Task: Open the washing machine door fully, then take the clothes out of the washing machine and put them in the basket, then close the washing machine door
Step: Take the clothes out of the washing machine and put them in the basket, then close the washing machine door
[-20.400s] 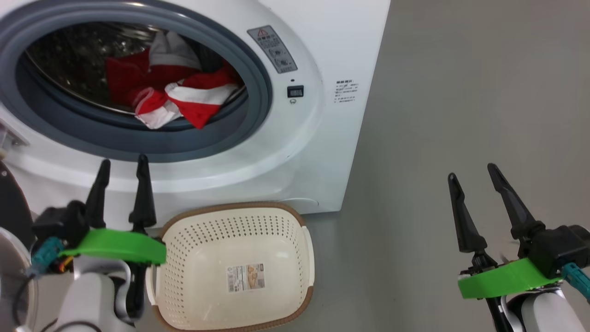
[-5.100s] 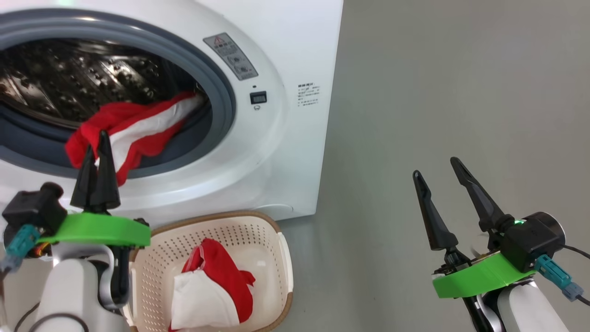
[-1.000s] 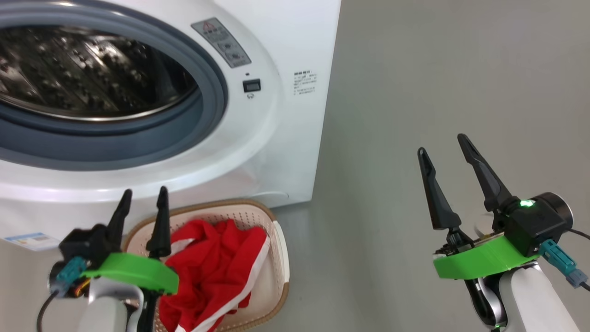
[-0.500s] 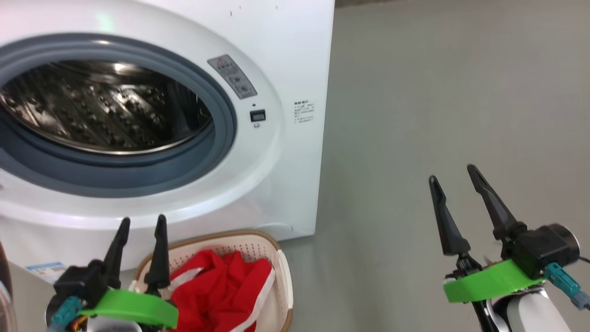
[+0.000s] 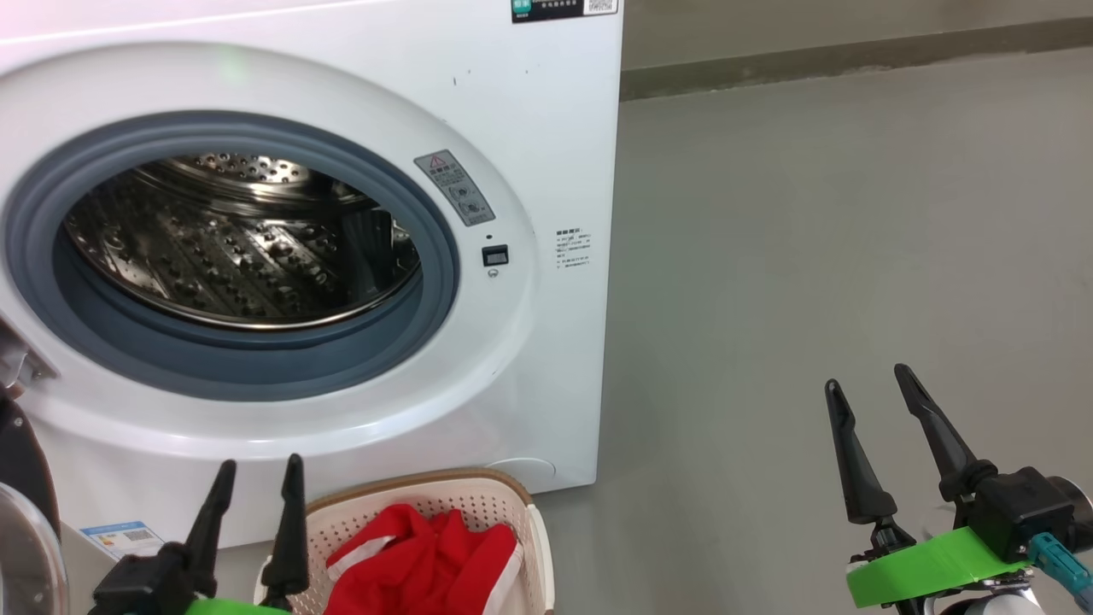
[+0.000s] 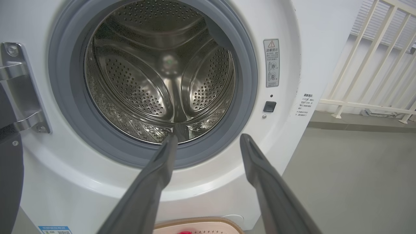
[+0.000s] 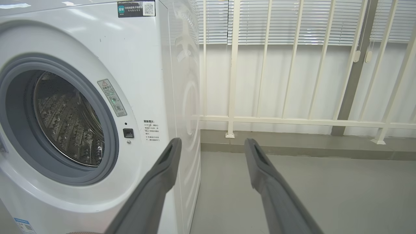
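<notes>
Washer (image 5: 546, 154) empty, ahead of left jaws. The red garment seen in it earlier now lies with the clothes (image 5: 427, 568) in basket (image 5: 478, 512), just right of left jaws. Both jaws stay spread, holding nothing. Door (image 5: 17, 461) open, far left.

The clothes (image 5: 418, 557) lie in the basket (image 5: 478, 511) before the washing machine (image 5: 555, 128), door (image 5: 19, 465) seemingly left.

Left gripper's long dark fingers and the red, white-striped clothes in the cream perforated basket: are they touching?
Apart. The head view shows bare cream basket wall between the open left gripper and the red clothes.
</notes>
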Robot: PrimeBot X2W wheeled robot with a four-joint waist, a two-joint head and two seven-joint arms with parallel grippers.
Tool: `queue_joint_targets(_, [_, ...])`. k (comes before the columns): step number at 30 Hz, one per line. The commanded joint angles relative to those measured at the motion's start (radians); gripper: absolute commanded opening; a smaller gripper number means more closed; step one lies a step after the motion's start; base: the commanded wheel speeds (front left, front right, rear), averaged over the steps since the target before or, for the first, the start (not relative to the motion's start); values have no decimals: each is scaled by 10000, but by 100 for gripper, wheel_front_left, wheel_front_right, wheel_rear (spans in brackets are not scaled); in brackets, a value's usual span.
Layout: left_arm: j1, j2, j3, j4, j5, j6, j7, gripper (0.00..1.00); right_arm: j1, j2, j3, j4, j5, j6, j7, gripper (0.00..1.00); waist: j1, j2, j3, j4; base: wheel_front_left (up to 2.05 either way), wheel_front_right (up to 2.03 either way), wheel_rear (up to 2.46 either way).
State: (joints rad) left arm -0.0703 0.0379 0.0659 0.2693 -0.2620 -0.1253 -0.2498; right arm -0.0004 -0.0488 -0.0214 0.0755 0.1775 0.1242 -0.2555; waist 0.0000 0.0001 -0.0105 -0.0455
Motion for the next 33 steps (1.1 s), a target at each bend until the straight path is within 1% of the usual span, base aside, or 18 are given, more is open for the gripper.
queue_joint_targets(1, [-28,126,439,-341,81,-53,-120,100,-93,-59,166,-224,43,65,-63,100,0,-1,-108,29,0,0,0])
queue_joint_targets(7, [286,126,707,-508,238,-53,-120,100,33,-106,160,-201,48,65,-63,100,0,-1,-196,-3,0,0,0])
queue_joint_targets(25, [301,167,883,-586,389,-53,-120,100,31,-110,186,-228,39,65,-63,100,0,-1,-224,-13,-1,1,0])
queue_joint_targets(33, [306,155,948,-682,541,-53,-120,100,-9,-85,171,-250,60,65,-63,100,0,-1,-247,-57,-79,79,0])
